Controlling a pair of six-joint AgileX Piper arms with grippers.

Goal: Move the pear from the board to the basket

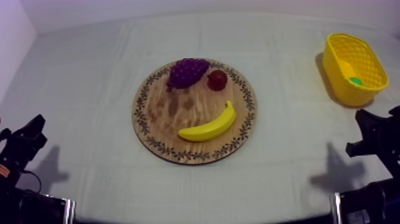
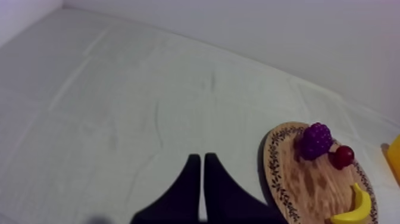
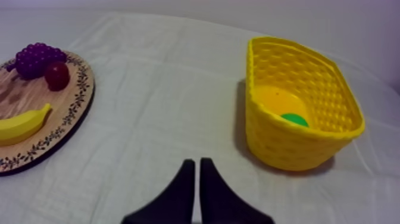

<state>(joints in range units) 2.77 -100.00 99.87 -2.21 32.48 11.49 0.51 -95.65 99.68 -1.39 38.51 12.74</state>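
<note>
Right wrist view: the right hand (image 3: 196, 161) has its two black fingers pressed together in a narrow wedge, pinching nothing, well above the bare cloth of the bench (image 3: 161, 101). The yellow basket (image 3: 286, 140) stands upright ahead of this hand and to its right, near but apart from it. The pear (image 3: 275, 98) lies inside the basket, on its floor. It is a smooth, rounded, bright green body. The basket wall hides part of it, so its full outline cannot be told.

Ahead of the right hand and to its left, well apart, lies the round wooden board (image 3: 21, 98) with a leaf-patterned rim. On it are a banana (image 3: 21, 124), a bunch of grapes (image 3: 37, 59) and, just beside the grapes, a small red fruit (image 3: 57, 75).

Left wrist view: the left hand (image 2: 202, 156) likewise has its fingers pressed together, holding nothing, over bare cloth. The board lies ahead of it and to its right, near but not touching.

Top view: the board sits between the two hands, and the basket is on the right hand's side.
</note>
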